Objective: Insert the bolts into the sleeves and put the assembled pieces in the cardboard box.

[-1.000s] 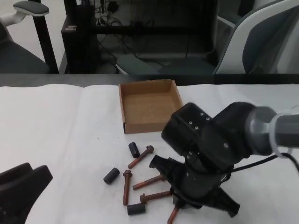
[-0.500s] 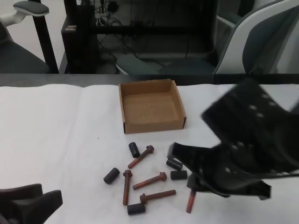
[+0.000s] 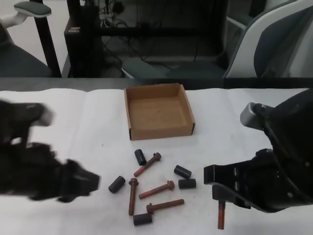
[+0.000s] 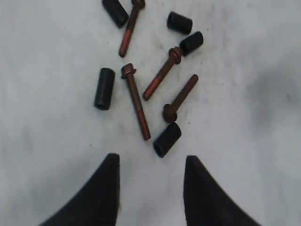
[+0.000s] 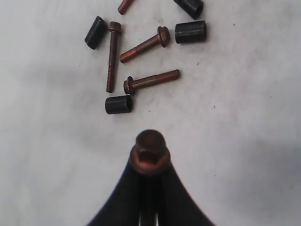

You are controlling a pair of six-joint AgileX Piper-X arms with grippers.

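The right wrist view showed the right gripper (image 5: 149,174) clenched on a bolt (image 5: 149,153), with the fingers closed on the shank just under the hexagonal head. The head end faced the camera. The high view showed what that view hid. The held bolt hung upright beneath the gripper, with its shank pointing down at the white bench cover (image 3: 73,127).

The left wrist view showed the left gripper (image 4: 150,188) released, with its fingers spread and nothing between them. A black sleeve (image 4: 167,139) lay just ahead of the gap. Four loose bolts (image 4: 136,101) and four more sleeves lay beyond it.

The high view placed the cardboard box (image 3: 161,131) beyond the parts, well apart from both grippers. The left arm lay low, aimed at the parts. The right arm stood opposite, with its wrist turned downward.
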